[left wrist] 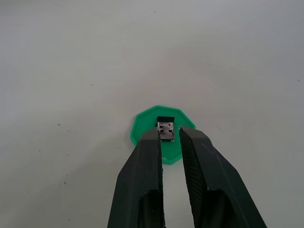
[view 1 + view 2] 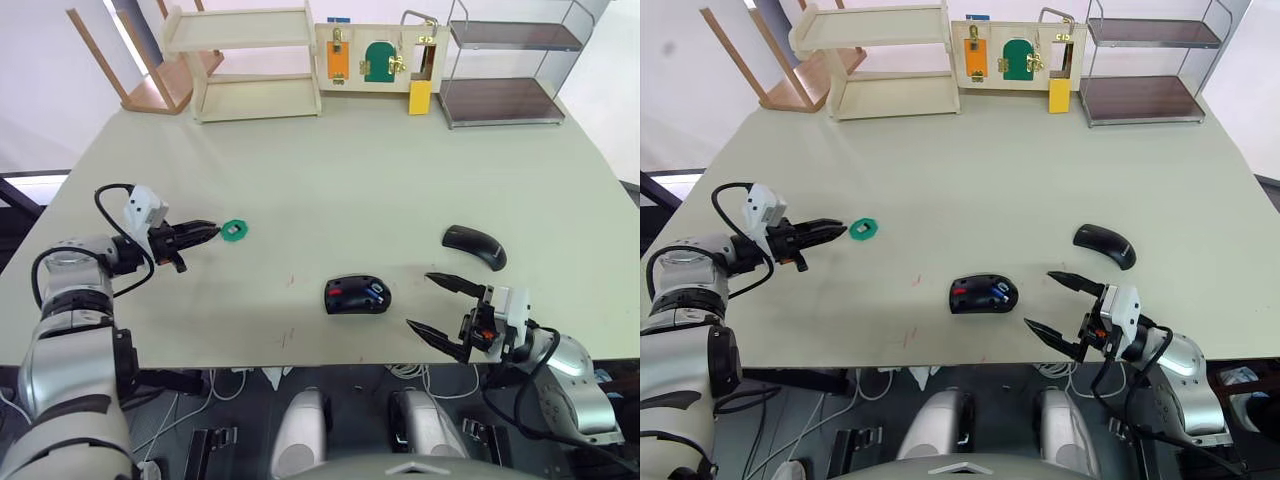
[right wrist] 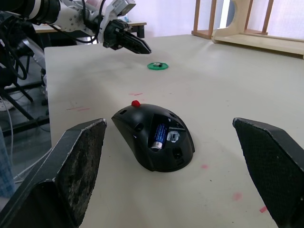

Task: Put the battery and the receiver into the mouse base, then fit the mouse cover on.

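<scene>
Blue battery lengthwise in mouse base, silvery end rearward.

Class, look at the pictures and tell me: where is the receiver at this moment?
The receiver sits on the green disc on the robot's left side of the table, just beyond the fingertips of the left hand, well apart from the mouse base.

Mouse base near table's front edge, battery lying inside it. Mouse cover to its right, slightly behind (apart). Disc well left, receiver on it.
</scene>
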Motion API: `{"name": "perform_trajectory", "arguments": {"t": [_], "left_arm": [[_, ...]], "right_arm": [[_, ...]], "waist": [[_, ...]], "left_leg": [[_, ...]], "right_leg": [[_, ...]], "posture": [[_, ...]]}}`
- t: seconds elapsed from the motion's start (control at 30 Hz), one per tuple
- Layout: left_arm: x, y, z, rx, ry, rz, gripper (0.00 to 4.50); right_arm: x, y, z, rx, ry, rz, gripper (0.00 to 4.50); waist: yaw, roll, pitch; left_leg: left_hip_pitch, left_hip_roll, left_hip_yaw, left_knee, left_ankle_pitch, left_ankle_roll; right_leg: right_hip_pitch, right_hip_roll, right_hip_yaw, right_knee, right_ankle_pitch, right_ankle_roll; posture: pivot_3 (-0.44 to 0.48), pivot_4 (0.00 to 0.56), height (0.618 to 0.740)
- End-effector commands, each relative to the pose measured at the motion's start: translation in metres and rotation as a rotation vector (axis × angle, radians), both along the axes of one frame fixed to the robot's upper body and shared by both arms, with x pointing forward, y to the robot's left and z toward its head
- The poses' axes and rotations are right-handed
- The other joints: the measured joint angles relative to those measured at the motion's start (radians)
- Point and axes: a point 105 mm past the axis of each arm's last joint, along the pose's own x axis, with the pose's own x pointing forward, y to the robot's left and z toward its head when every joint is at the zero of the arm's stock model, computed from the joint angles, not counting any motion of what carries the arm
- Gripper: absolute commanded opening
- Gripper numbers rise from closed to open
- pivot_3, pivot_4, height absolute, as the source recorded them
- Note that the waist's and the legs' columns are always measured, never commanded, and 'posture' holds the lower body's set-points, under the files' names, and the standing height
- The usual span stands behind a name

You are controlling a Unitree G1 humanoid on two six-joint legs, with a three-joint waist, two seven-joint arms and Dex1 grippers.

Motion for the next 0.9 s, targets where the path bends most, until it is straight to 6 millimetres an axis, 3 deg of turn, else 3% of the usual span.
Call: {"name": "perform_trajectory", "arguments": {"t": [0.03,0.9], "left_arm": [[0.004,0.000,0.012,0.016,-0.050,0.000,0.73],[0.015,-0.012,0.004,0.063,-0.012,-0.001,0.73]], "right_arm": [[0.001,0.000,0.006,0.009,-0.036,-0.002,4.50],[0.002,0.001,0.006,0.011,-0.048,-0.011,4.50]], "waist": [[0.000,0.000,0.000],[0.001,0.000,0.000]], "left_leg": [[0.000,0.000,0.000,0.000,0.000,0.000],[0.000,0.000,0.000,0.000,0.000,0.000]], "right_leg": [[0.000,0.000,0.000,0.000,0.000,0.000],[0.000,0.000,0.000,0.000,0.000,0.000]], "posture": [[0.000,0.150,0.740],[0.000,0.150,0.740]]}}
